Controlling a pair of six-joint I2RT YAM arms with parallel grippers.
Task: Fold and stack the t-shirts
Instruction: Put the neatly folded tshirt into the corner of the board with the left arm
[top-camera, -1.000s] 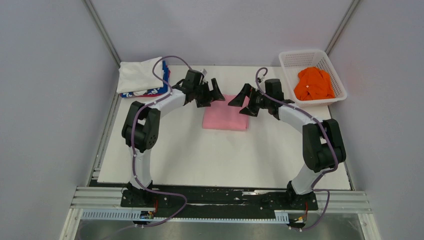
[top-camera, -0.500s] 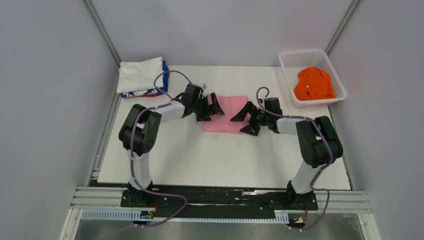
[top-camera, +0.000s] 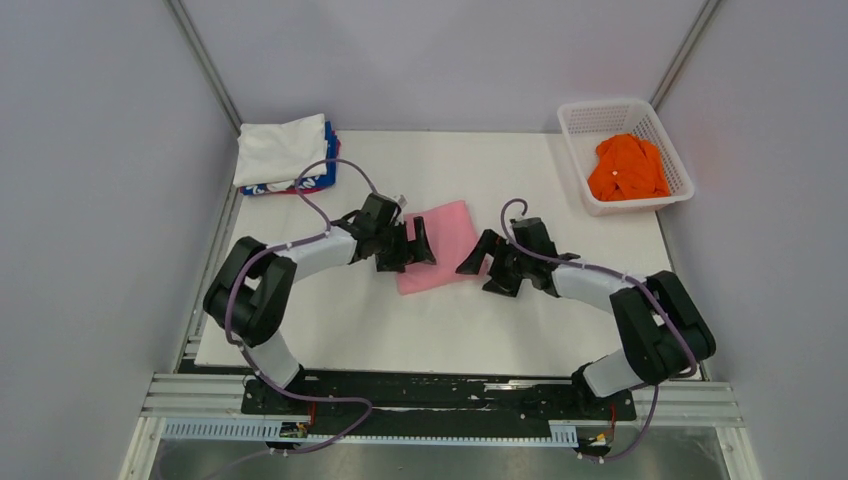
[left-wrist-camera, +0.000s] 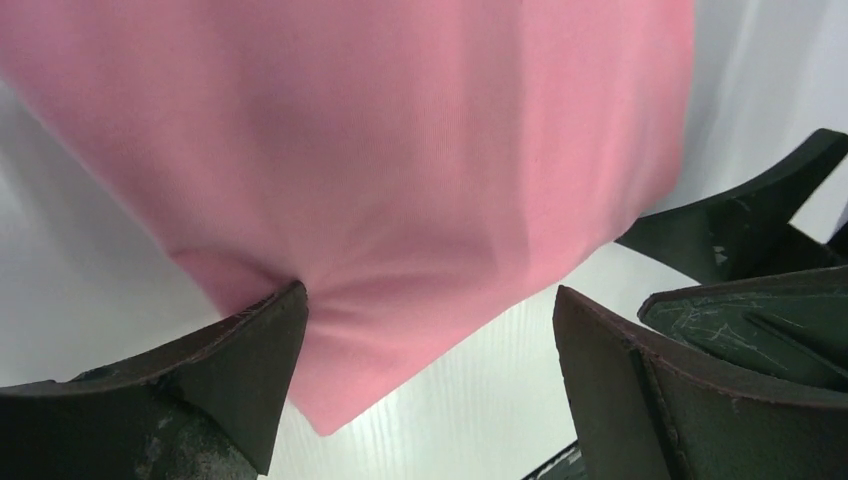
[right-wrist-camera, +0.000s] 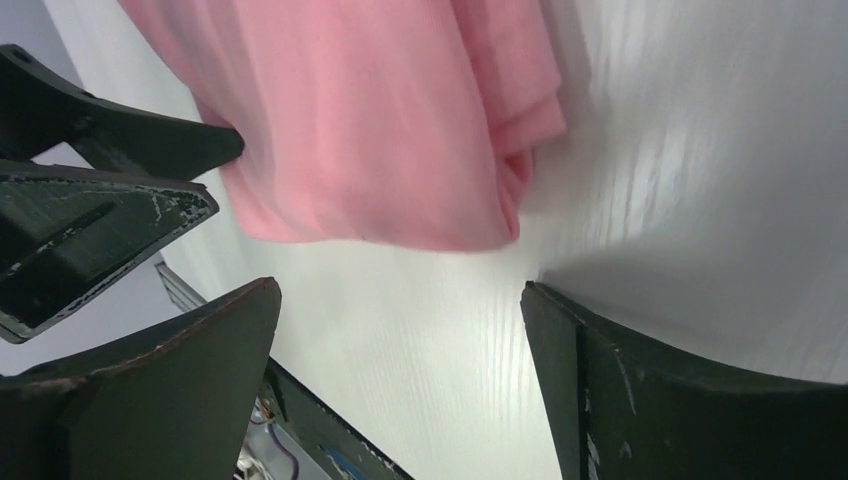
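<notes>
Pink t-shirt (top-camera: 447, 232): folded to a small rectangle, lying flat about mid-desk, turned askew to the edges of the desk (top-camera: 430, 335). It sits between my two grippers.

Left gripper (top-camera: 408, 250): released, jaws spread wide, low at the shirt's left edge. In the left wrist view one finger (left-wrist-camera: 230, 360) presses against the cloth's border and puckers it. The other finger stands apart from the cloth, over bare desk by the corner. Nothing is clamped.

Right gripper (top-camera: 485, 274): released too, jaws wide, at the shirt's near right corner. The right wrist view shows the edges of the folded layers just ahead of my fingers, with bare desk in the gap between them. I can make out no contact.

Far left corner of the desk: a folded white t-shirt (top-camera: 278, 150) stacked on a blue/red one (top-camera: 312, 183).

Far right: an orange t-shirt (top-camera: 628, 168), crumpled, inside a white mesh basket (top-camera: 608, 106).
</notes>
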